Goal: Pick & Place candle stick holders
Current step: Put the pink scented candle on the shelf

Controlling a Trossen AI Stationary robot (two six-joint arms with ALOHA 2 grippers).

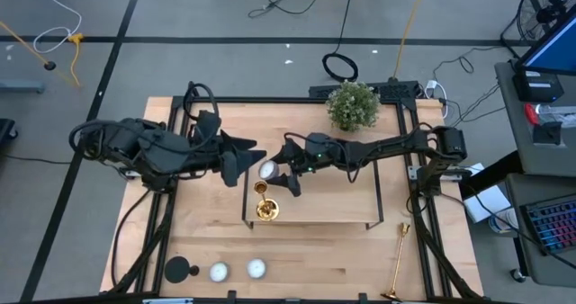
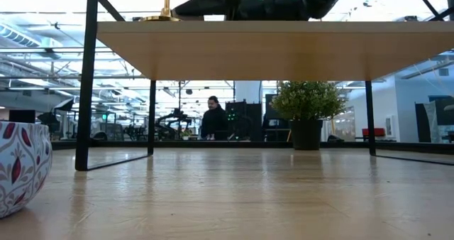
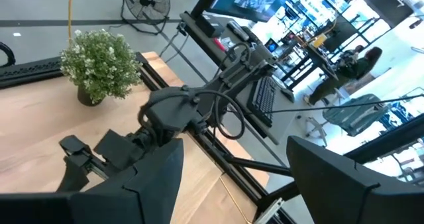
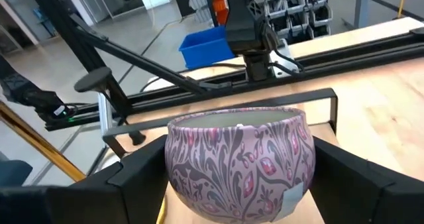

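The right gripper [image 1: 270, 172] has a patterned candle bowl [image 4: 237, 159] between its part-open fingers, not yet clamped, above the left end of the wooden black-framed stand [image 1: 342, 210]. Just beside it on the stand's top stands one gold candlestick [image 1: 265, 203], upright. The left gripper [image 1: 254, 153] hovers close by at that same end, fingers apart and empty, crowding the space around the bowl. A second gold candlestick [image 1: 398, 261] lies flat near the table's front right corner, and one black round-based holder [image 1: 180, 270] sits at the front left. Beside it are two white round candles [image 1: 238, 270]. Another patterned bowl [image 2: 21, 165] shows in the low view. A potted plant [image 1: 352, 105] stands at the table's back edge. A person [image 2: 213, 118] is visible in the room beyond.
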